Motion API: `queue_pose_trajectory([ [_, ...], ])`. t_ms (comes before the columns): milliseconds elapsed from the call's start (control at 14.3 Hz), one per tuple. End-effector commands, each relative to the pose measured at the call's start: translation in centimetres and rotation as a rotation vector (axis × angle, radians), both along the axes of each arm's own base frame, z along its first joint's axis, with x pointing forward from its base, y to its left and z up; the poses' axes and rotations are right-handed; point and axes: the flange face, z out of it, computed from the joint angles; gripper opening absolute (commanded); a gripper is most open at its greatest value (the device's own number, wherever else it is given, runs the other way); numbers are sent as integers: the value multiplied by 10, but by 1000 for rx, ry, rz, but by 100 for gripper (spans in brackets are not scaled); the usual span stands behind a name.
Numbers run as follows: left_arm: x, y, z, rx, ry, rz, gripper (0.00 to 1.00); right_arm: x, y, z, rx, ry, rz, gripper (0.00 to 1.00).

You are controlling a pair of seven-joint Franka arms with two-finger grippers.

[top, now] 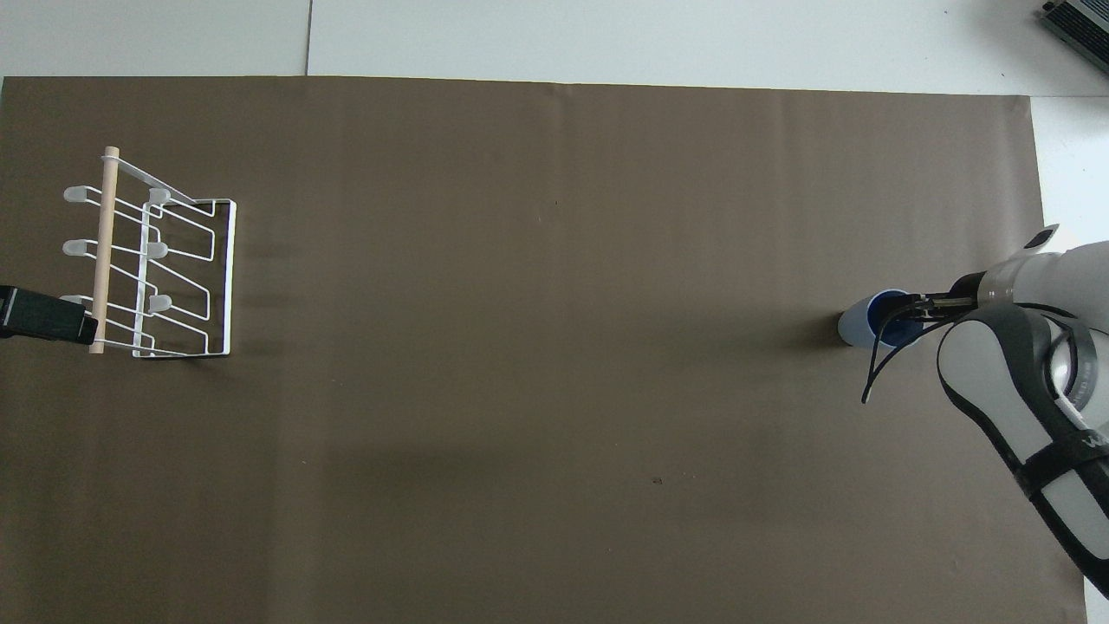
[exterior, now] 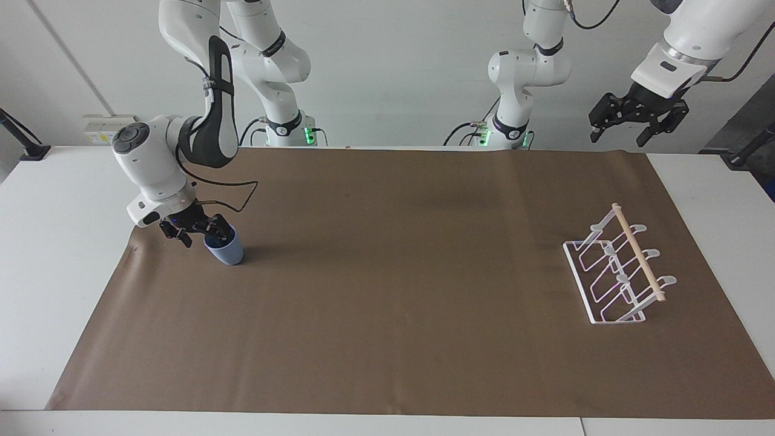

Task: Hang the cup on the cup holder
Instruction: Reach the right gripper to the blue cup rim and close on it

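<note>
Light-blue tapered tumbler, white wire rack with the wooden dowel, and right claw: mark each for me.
Light-blue tapered tumbler (exterior: pixel 226 253), facing view, outer wall.
White wire rack with the wooden dowel (exterior: pixel 637 254), facing view, middle of the dowel.
Right claw (exterior: pixel 212 230), facing view, fingertips at the tumbler's rim.

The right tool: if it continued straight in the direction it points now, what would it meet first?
The right tool points almost straight down into the cup; it would probably meet the cup's inner wall first, then the brown mat.

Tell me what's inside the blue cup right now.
One finger of the right gripper reaches into the cup at its rim. The overhead view shows a dark blue interior with nothing else visible; that finger covers part of it.
</note>
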Motion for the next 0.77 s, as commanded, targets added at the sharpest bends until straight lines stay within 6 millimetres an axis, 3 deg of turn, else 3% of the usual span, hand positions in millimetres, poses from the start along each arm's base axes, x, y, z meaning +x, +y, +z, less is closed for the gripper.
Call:
queue_pose_trajectory([
  [0,-10,3,2,18,-3,3,100,0,0,11,22,-3,18,100],
  [70,-9,3,3,17,-8,5,100,0,0,11,22,-4,18,100],
  [560,-15,4,10,17,-15,15,100,0,3,15,22,-9,23,53],
  [700,-15,4,11,16,-24,15,100,1,5,15,21,-10,26,33],
])
